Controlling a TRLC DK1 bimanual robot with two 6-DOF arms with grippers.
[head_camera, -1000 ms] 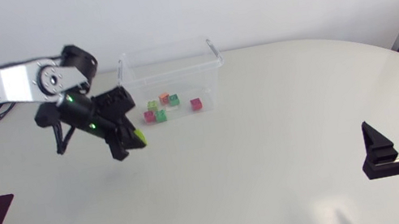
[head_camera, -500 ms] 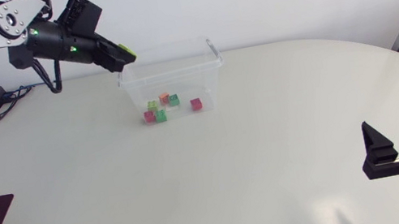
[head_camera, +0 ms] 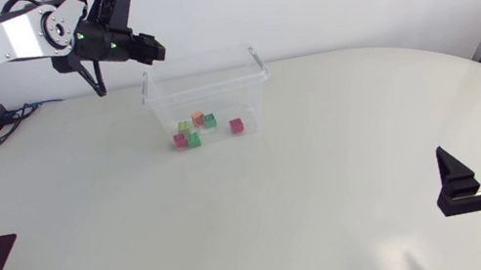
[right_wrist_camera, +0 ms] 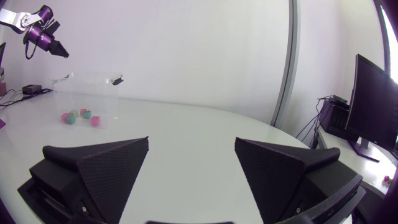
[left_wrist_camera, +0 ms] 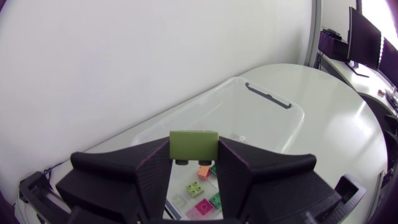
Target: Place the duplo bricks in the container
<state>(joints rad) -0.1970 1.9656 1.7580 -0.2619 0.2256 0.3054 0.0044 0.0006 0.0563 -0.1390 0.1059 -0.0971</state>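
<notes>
**A:** Left gripper (left_wrist_camera: 193, 155): pinched from both sides on an olive-green duplo brick (left_wrist_camera: 194, 143), held high above the rim of the clear container (head_camera: 207, 55), near its 10 o'clock corner.

**B:** Already inside?

**A:** Six small bricks on the container floor, counting from the head view. Clustered together: pink brick (head_camera: 180, 141), green brick (head_camera: 194, 139), pale green brick (head_camera: 183, 125), orange brick (head_camera: 198, 119), second green brick (head_camera: 209, 120). Slightly apart, at the cluster's 3 o'clock: magenta brick (head_camera: 237, 125).

**B:** Left to do?

**A:** Judged nearly finished. Only brick seen outside the container: the held one. Remaining, most likely: carry it inward over the opening, then let go.

**B:** Right gripper (head_camera: 480, 164)?

**A:** Down at the table's 5 o'clock, well apart from the container, fingers spread wide, nothing between them.
</notes>
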